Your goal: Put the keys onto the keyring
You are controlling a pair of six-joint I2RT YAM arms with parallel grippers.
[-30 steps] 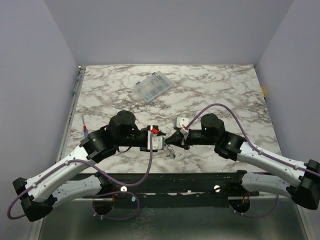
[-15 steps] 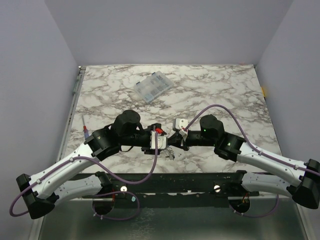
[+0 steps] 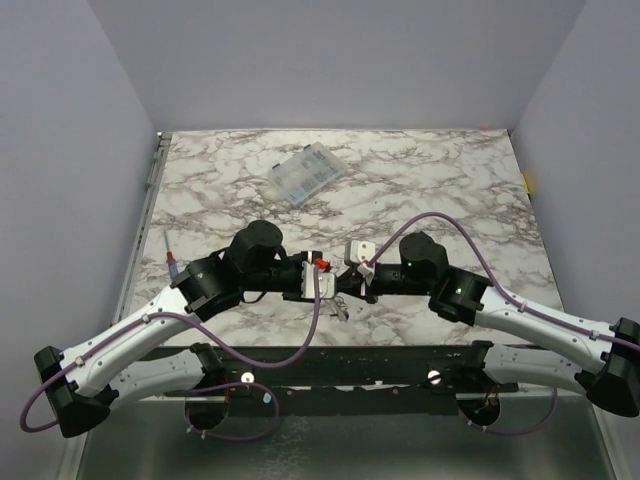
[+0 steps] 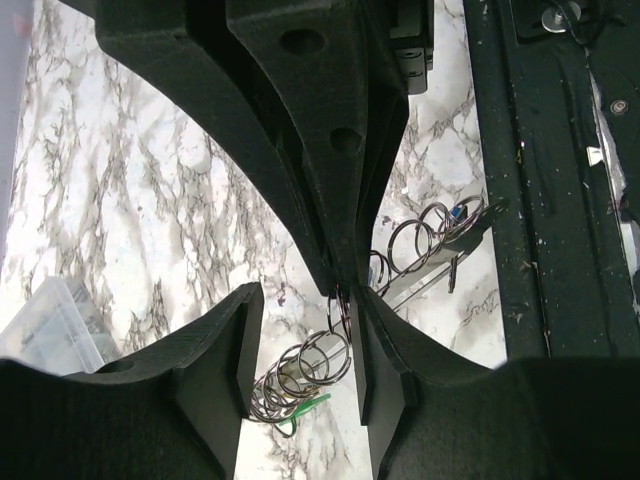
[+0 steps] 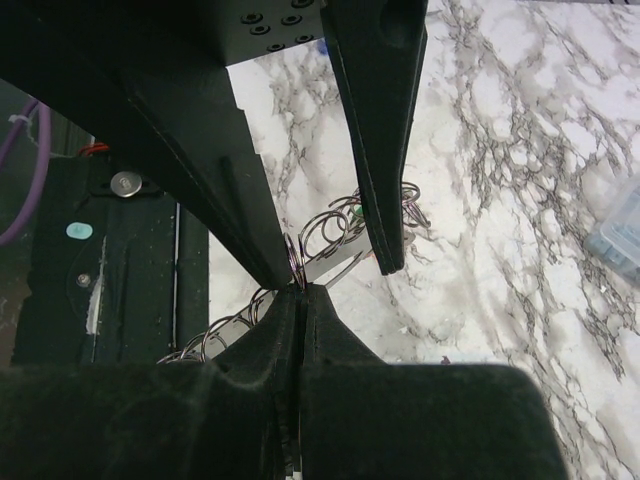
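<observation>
Wire ring (image 4: 337,318) sits between the left pincer's (image 4: 305,305) spread fingers, clamped in the opposing right pincer's (image 5: 300,292) tips.

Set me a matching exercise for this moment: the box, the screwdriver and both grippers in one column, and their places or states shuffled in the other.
1. clear box
2. screwdriver
3. left gripper
4. right gripper

A. shut on a wire ring
B. at the left edge of the table
C. jaws apart
D. on the far part of the table, away from both arms

Pairs: 1-D, 2-B, 3-C, 4-A.
</observation>
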